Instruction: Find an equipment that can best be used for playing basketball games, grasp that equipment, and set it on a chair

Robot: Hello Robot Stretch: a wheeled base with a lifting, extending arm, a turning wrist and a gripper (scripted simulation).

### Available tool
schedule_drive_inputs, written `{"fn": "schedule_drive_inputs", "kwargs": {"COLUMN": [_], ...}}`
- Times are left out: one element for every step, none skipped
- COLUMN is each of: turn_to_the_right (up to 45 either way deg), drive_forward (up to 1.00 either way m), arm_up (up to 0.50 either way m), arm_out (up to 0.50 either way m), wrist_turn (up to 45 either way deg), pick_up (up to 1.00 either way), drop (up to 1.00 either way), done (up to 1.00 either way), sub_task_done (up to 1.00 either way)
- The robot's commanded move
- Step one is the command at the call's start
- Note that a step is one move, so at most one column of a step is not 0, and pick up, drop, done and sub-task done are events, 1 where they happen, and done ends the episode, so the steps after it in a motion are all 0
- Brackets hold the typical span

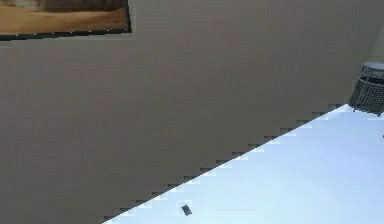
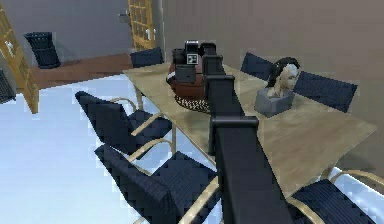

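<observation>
The arm (image 2: 228, 140) reaches out over the wooden tabletop (image 2: 320, 135), and its gripper (image 2: 183, 62) stands at the tabletop's far end, beside the two white marker squares. Right at that end, under and just left of the bar, sits a round reddish-brown thing (image 2: 184, 92) whose shape and colour fit a basketball; it seems to rest on the tabletop near the far left corner. Because it lies at the gripper on a surface, I cannot tell whether the gripper has hold of it or is empty, nor whether the two touch. The ball is round, with no long axis, so the angle of approach should matter little; the relation that counts is the height between fingers and ball. A pale bust (image 2: 281, 82) stands near the opposite long edge, apart from the ball. Dark blue chairs ring the table; one chair (image 2: 118, 112) at the left long edge looks nearest for setting down.
</observation>
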Motion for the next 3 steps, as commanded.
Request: {"fn": "schedule_drive_inputs", "kwargs": {"turn_to_the_right": [0.0, 0.0, 0.0], "drive_forward": [0.0, 0.0, 0.0], "arm_up": [-0.36, -0.5, 0.0], "arm_out": [0.0, 0.0, 0.0], "wrist_turn": [0.0, 0.0, 0.0], "pick_up": [0.0, 0.0, 0.0], "drop": [0.0, 0.0, 1.0], "done": [0.0, 0.0, 0.0], "sub_task_done": [0.0, 0.0, 0.0]}}
